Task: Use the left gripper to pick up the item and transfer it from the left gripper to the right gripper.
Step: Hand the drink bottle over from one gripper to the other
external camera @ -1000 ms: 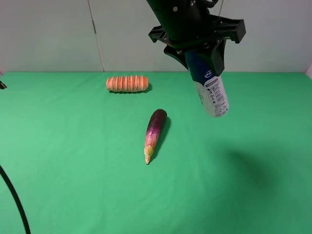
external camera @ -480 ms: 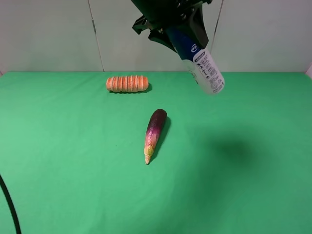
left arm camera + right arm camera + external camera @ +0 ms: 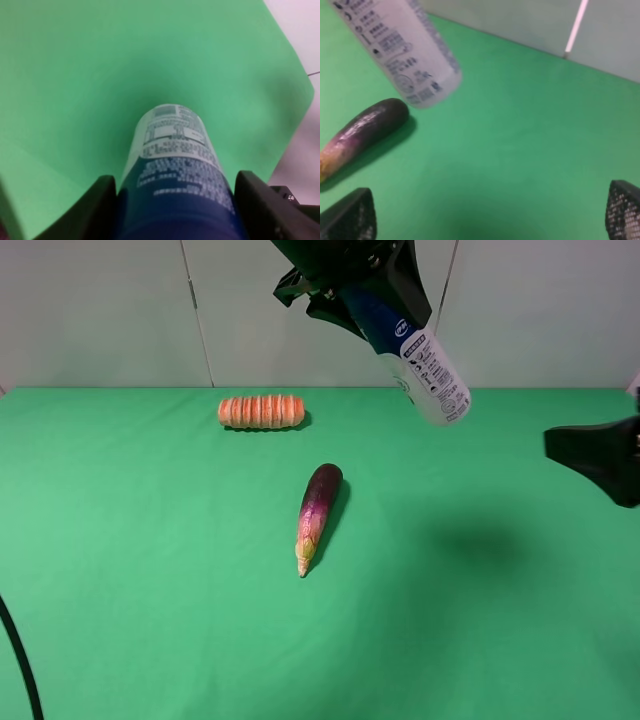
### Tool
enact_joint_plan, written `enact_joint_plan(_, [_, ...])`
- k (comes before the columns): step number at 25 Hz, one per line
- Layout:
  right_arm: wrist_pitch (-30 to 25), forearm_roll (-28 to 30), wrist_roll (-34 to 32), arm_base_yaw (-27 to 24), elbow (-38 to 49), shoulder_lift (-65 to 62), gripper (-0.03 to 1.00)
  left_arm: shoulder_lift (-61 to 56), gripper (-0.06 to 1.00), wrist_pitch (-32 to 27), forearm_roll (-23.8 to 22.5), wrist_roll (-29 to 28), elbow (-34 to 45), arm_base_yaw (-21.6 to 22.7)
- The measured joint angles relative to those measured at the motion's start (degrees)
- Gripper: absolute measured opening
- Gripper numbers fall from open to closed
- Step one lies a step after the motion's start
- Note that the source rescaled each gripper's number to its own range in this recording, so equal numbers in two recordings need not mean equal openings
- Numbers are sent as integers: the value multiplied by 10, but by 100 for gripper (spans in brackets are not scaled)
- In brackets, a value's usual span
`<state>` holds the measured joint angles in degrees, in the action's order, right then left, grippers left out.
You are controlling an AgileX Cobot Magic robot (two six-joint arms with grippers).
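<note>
The bottle (image 3: 426, 372), dark blue at the cap end and white with small print at the other, hangs tilted high above the green table. My left gripper (image 3: 362, 295) is shut on its blue upper part. The left wrist view shows the bottle (image 3: 172, 160) between the black fingers (image 3: 95, 205). My right gripper (image 3: 592, 455) is at the right edge, apart from the bottle and lower than it. It is open and empty. In the right wrist view its fingertips (image 3: 347, 217) stand wide apart, with the bottle's white end (image 3: 405, 55) ahead of them.
A purple eggplant (image 3: 318, 505) lies mid-table, below and left of the bottle, and also shows in the right wrist view (image 3: 362, 132). A ridged orange roll (image 3: 262, 411) lies near the back edge. A black cable (image 3: 20, 670) curves at the front left.
My left gripper lifted and tilted the bottle, then shifted it slightly right. My right gripper has come into view at the right edge.
</note>
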<state>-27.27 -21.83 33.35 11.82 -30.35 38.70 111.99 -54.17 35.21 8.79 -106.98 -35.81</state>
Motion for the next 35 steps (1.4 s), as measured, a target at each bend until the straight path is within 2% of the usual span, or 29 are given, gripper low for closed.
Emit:
enact_joint_plan(10, [171,-2,39,112,-3,150,100,0,1,0,9,3,0,0])
enact_joint_plan(15, [196,-2,42,145,-44,213,100,0,1,-2,11,3,0,0])
enact_joint_plan(23, [204,-2,44,149,-116,311,100,0,1,-9,11,4,0,0])
enact_joint_plan(35, [233,-2,44,149,-126,364,100,0,1,-6,11,5,0,0])
